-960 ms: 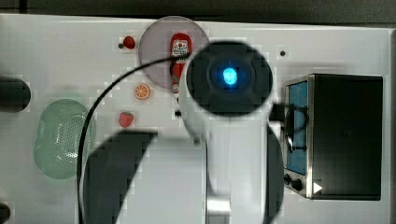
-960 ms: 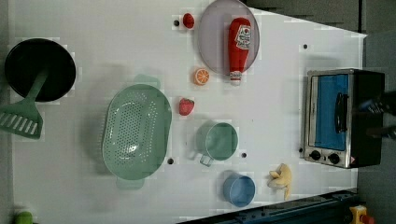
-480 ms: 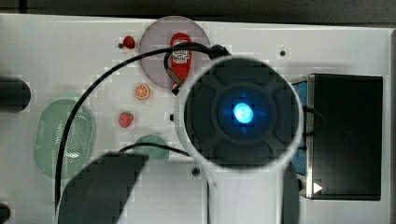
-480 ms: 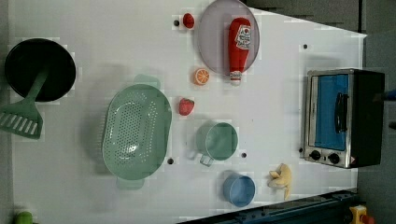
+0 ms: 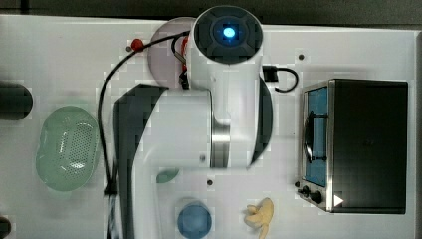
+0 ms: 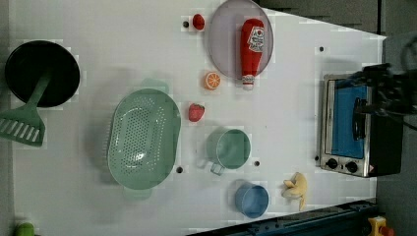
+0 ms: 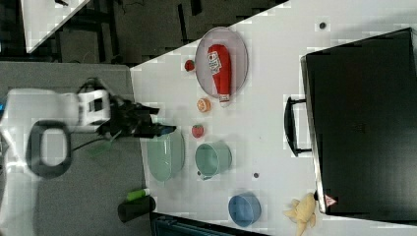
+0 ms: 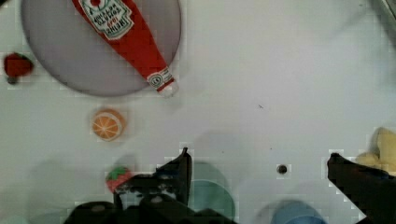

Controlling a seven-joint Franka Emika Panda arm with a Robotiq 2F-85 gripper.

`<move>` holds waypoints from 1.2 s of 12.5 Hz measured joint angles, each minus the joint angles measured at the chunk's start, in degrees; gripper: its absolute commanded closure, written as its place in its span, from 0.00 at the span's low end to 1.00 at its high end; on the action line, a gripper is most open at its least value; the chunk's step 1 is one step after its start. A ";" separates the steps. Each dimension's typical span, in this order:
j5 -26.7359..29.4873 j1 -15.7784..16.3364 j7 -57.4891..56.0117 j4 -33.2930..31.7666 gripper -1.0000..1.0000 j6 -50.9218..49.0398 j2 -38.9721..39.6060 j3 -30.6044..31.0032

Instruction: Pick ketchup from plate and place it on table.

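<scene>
The ketchup (image 6: 251, 46) lies flat on the lilac-grey plate (image 6: 223, 44), its whitish cap (image 6: 247, 84) reaching past the rim onto the white table (image 6: 123, 39). The wrist view has the ketchup (image 8: 126, 35) slanting across the plate (image 8: 56, 60). My gripper (image 8: 257, 163) is open: its two dark fingers (image 8: 180, 168) stand far apart with nothing between them, well above the table and short of the bottle. In the right view the gripper (image 7: 164, 129) hangs off the table's edge beside the green basket. In the top view my arm (image 5: 226, 84) covers the right part of the plate (image 5: 161, 55).
An orange slice (image 6: 212, 80) and two strawberries (image 6: 198, 21) (image 6: 195, 112) lie near the plate. A green basket (image 6: 143, 139), teal mug (image 6: 231, 149), blue dish (image 6: 252, 200), yellow toy (image 6: 296, 188) and toaster oven (image 6: 356, 128) stand further off. A black pan (image 6: 42, 73) sits at the left view's left.
In the top view my arm's lit head has moved toward the top view's upper edge, over the plate. A dark part of the arm now shows above the oven in the left view. The ketchup has not moved.
</scene>
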 measured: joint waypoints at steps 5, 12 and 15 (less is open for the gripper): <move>-0.51 0.71 -11.18 -0.78 0.00 6.84 7.65 0.87; -1.92 1.39 -22.64 1.34 0.00 19.82 20.23 1.45; -3.53 2.33 -24.09 4.53 0.00 20.58 26.28 1.27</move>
